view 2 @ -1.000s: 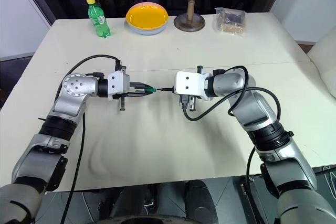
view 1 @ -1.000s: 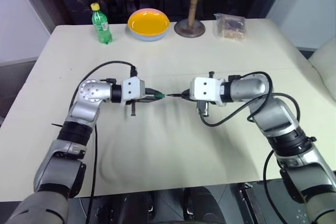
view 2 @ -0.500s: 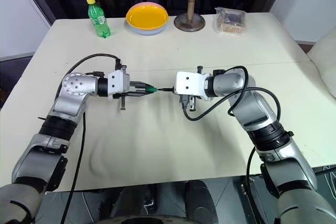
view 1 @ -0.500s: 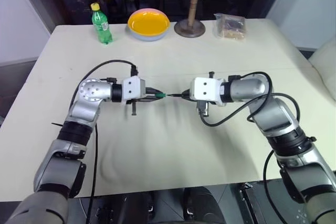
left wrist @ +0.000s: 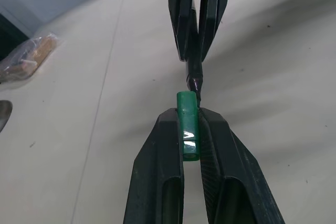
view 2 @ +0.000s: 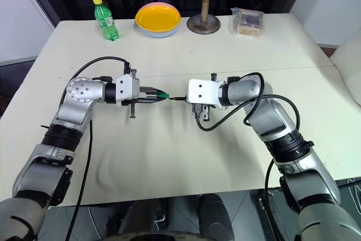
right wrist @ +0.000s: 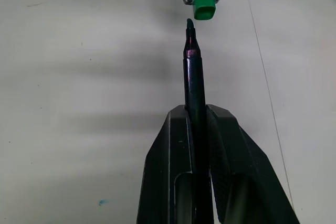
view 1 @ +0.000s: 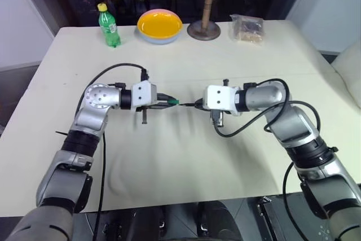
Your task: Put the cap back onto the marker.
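1. Here we see the left gripper [left wrist: 191,129] clamped on the cap [left wrist: 188,124], whose open end pokes out past the fingertips.
2. The right gripper [right wrist: 198,116] is pinched tight around the marker [right wrist: 193,77], the tip sticking out toward the cap.
3. Both are held above the table [view 1: 186,167], pointing at each other near its middle.
4. The tip sits just beside the cap's mouth; it seems slightly off line, though we cannot be sure of that.
5. Farther back stand a bottle [view 1: 108,25], a bowl [view 1: 159,25], a wooden stand [view 1: 205,4] and a clear bag [view 1: 247,27], well apart from the grippers.
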Robot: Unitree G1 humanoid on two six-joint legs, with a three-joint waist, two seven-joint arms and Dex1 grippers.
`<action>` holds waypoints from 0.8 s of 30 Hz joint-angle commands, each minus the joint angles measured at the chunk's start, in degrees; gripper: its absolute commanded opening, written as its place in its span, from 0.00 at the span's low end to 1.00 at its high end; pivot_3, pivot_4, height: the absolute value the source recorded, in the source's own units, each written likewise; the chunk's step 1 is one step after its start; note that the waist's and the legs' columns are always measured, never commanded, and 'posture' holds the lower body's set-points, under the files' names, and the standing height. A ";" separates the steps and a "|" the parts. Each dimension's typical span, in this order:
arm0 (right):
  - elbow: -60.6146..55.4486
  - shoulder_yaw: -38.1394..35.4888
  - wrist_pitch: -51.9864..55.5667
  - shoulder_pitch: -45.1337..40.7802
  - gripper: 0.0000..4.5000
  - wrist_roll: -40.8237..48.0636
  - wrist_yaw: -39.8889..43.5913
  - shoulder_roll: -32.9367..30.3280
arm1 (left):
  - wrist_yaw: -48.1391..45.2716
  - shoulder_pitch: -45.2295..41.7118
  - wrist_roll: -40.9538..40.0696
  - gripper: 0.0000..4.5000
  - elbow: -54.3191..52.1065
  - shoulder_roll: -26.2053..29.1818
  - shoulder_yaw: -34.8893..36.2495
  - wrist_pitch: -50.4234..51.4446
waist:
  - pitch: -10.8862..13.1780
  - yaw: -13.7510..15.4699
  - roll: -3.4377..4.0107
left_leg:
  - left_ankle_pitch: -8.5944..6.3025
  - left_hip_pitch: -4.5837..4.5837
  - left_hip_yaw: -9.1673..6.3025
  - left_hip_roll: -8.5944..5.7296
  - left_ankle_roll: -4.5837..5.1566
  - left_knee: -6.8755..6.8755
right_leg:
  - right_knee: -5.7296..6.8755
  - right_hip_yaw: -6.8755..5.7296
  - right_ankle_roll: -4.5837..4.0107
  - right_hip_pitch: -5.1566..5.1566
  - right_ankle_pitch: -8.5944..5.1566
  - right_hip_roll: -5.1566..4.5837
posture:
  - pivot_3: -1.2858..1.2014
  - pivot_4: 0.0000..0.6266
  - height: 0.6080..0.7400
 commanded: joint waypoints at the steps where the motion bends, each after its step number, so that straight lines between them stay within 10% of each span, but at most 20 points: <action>1: -1.22 -0.92 -0.66 -1.09 0.01 0.60 -0.13 -0.30 | -0.83 0.31 -0.62 0.00 -1.58 0.72 0.10 0.03 | 0.00 -0.01 0.00 | 0.00 0.00 0.00 0.00 0.00 0.00 | 0.00 0.00 0.00 0.00 0.00 0.00 | 0.52 0.24 1.00; 24: -2.62 -0.87 0.26 -0.72 0.01 0.84 0.31 -0.65 | -0.08 -0.59 0.67 0.00 -0.01 0.16 0.06 -1.39 | 0.00 0.01 0.00 | 0.00 0.00 0.00 0.00 0.00 0.00 | 0.00 0.00 0.00 0.00 0.00 0.00 | 0.52 0.24 1.00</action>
